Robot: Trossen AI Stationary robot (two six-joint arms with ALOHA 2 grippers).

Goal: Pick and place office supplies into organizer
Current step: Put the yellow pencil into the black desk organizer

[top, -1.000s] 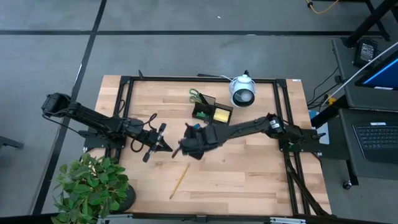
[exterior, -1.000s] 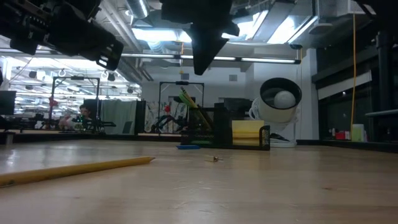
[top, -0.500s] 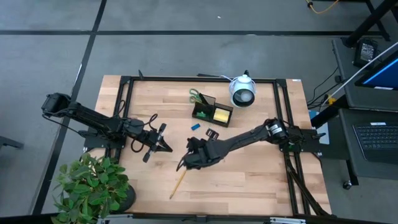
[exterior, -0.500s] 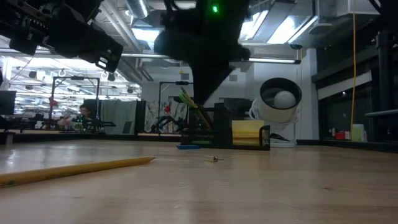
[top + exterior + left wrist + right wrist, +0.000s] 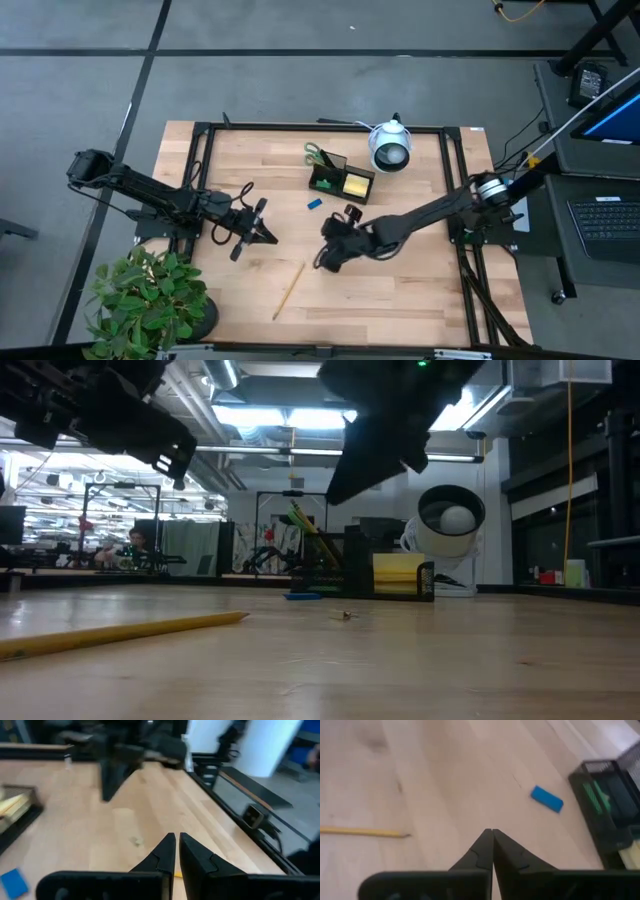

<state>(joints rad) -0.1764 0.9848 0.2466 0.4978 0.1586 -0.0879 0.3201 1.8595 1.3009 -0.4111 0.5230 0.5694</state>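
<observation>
The right hand (image 5: 327,258) hung above the middle of the wooden bench (image 5: 400,290), its fingers (image 5: 485,847) pressed together on nothing. A yellow wooden pencil (image 5: 289,290) lay on the boards near it, toward the front edge. The small blue piece (image 5: 314,203) lay between that hand and the black mesh organizer (image 5: 333,175), which held green-handled scissors (image 5: 315,154) and a yellow sticky-note pad (image 5: 356,184). The left hand (image 5: 265,234) hovered farther left, fingers nearly together, empty. A white round device (image 5: 389,146) stood beside the organizer.
</observation>
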